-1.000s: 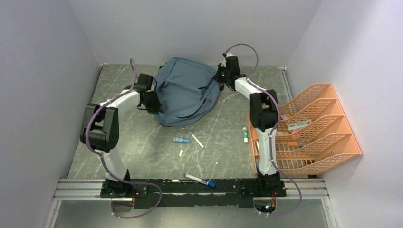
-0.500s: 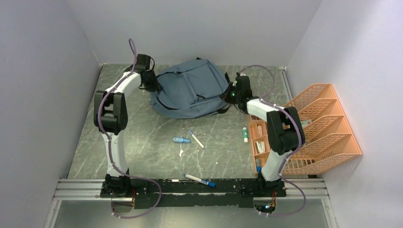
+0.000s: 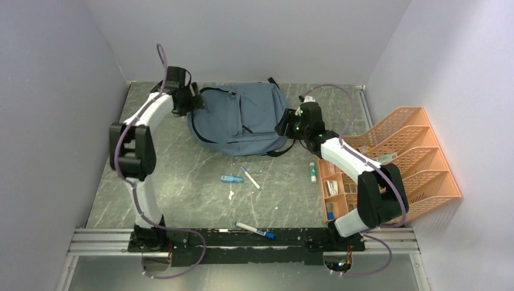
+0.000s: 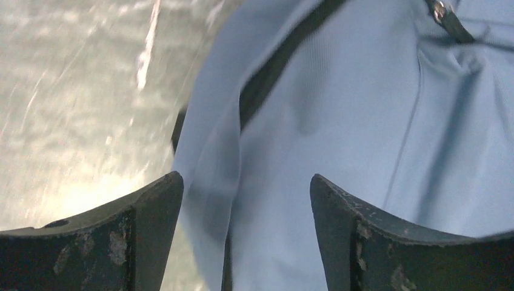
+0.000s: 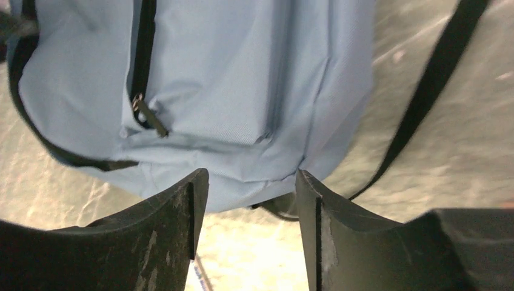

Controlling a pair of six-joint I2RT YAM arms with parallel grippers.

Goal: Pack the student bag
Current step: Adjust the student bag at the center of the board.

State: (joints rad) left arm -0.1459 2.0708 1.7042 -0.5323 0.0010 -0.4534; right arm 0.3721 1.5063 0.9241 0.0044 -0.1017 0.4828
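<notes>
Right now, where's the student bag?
Top view: the student bag lies flat at the table's far centre, left of the orange rack, with a white pen just nearer.

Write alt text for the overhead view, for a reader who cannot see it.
A grey-blue backpack lies flat at the far side of a table, the left pincer by its left edge and the right pincer by its right edge. Loose pens lie nearer the front; an orange rack stands at right.
</notes>
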